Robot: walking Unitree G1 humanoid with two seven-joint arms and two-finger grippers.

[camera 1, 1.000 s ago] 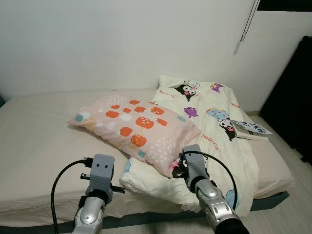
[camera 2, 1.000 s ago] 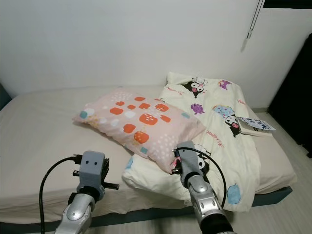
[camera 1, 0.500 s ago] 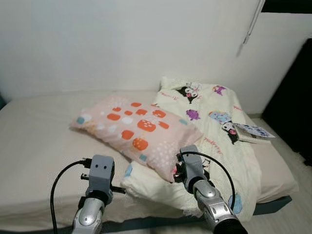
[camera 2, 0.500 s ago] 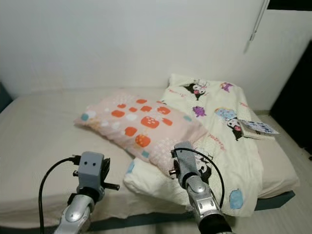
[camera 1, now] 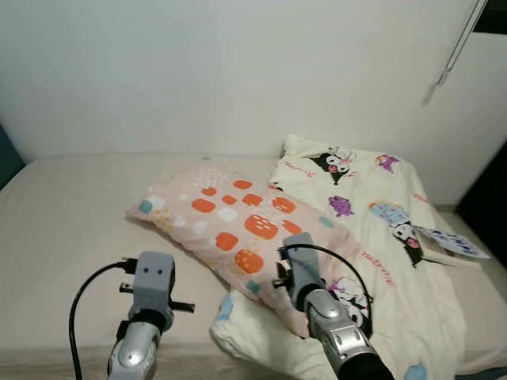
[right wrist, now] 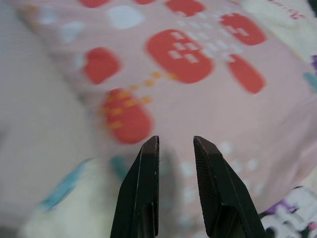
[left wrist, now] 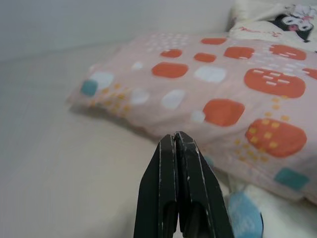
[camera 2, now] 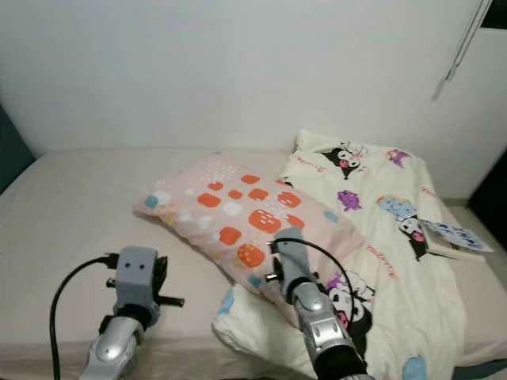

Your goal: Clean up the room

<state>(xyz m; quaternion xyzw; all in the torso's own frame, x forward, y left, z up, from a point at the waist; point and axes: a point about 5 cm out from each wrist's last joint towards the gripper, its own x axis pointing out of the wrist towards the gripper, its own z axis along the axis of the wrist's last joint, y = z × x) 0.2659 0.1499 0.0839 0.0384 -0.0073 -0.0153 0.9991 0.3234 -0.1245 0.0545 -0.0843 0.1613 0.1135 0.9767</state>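
A pink pillow (camera 1: 245,222) with orange and white patches lies slantwise in the middle of the bed, its near end resting on a cream cartoon-print blanket (camera 1: 380,210). My right gripper (right wrist: 174,142) is open and hovers just above the pillow's near end, nothing between its fingers. My left gripper (left wrist: 175,136) is shut and empty, low over the beige sheet, pointing at the pillow's left side. In the left eye view the wrists of the left arm (camera 1: 153,277) and right arm (camera 1: 299,269) rise from the bottom edge.
The beige mattress (camera 1: 71,206) stretches to the left, up to a white wall. A printed booklet (camera 1: 453,242) lies on the blanket's right edge. A dark panel stands at far right, and a cord (camera 1: 455,47) hangs on the wall.
The camera has shifted left and nearer the bed, so pillow and blanket sit further right in the picture. My right gripper now hangs over the pillow's near end. The left gripper stays shut.
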